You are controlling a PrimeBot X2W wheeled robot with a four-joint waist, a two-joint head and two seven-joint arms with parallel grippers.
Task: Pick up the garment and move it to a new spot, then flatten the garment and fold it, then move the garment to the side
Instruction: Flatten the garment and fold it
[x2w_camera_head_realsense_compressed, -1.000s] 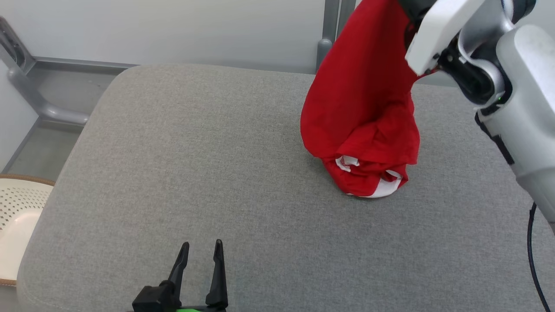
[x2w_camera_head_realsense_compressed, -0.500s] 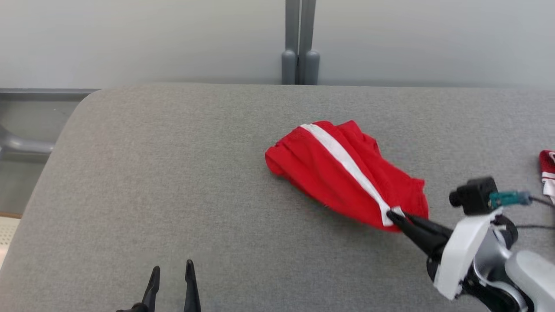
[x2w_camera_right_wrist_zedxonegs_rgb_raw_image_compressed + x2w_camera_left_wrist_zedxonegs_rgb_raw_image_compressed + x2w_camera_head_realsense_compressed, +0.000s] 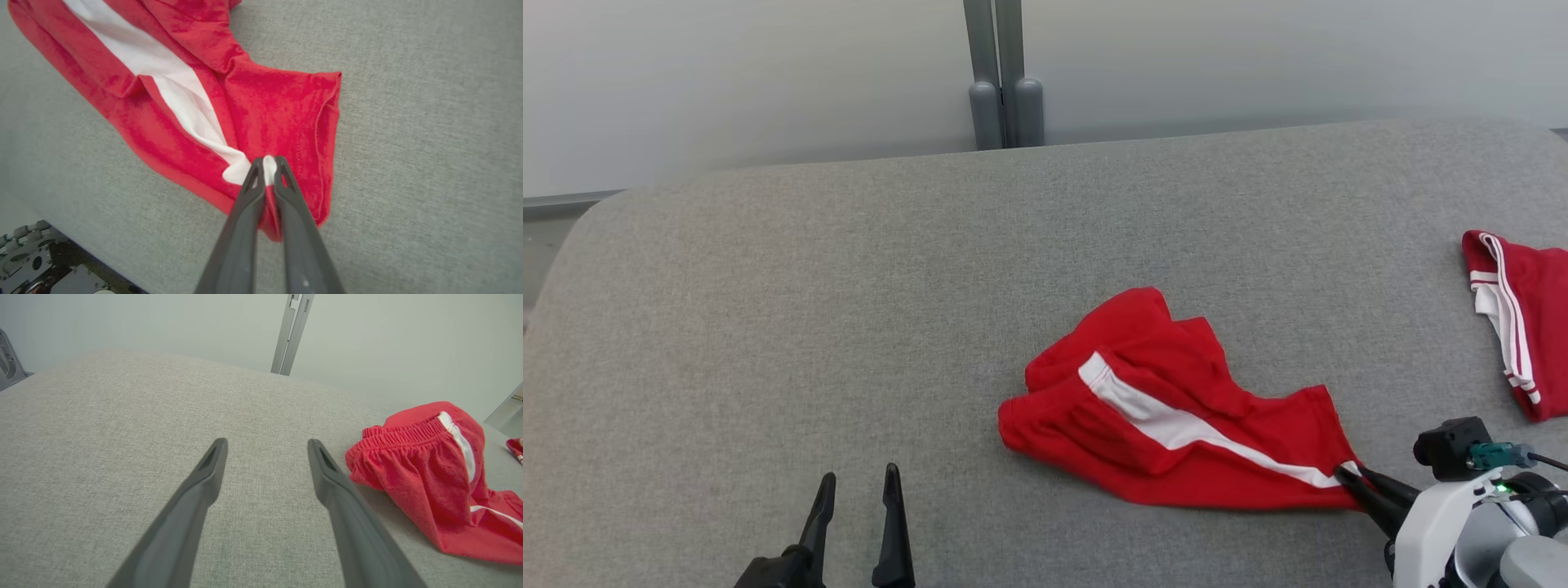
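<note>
Two red garments on one wide grey fabric surface [image 3: 768,327], rounded at the corners, backed by a pale wall [image 3: 727,73]. Right of middle and toward the front: shorts [image 3: 1217,400], crumpled but partly spread, lying on the surface, elastic waistband [image 3: 400,435] toward the left, leg hem toward the right. At the far right edge of head view, well apart from the shorts: other garment [image 3: 1515,318], red with thin white stripes, cut off at the view's edge. Behind the surface, against the wall: grey double post [image 3: 1005,98]. Down the side of the shorts, from waistband to hem: white stripe [image 3: 1176,426]. At lower right: right tool [image 3: 1342,475], clamped on the hem corner of the shorts just where the stripe ends; a fold of white and red cloth pinched between its two dark fingers [image 3: 241,228], the rest of the shorts slack on the surface. At lower left: left tool [image 3: 859,478], spread wide and empty, over bare surface, well left of the shorts. In left wrist view, waistband just right of the right finger, apart from it.
</note>
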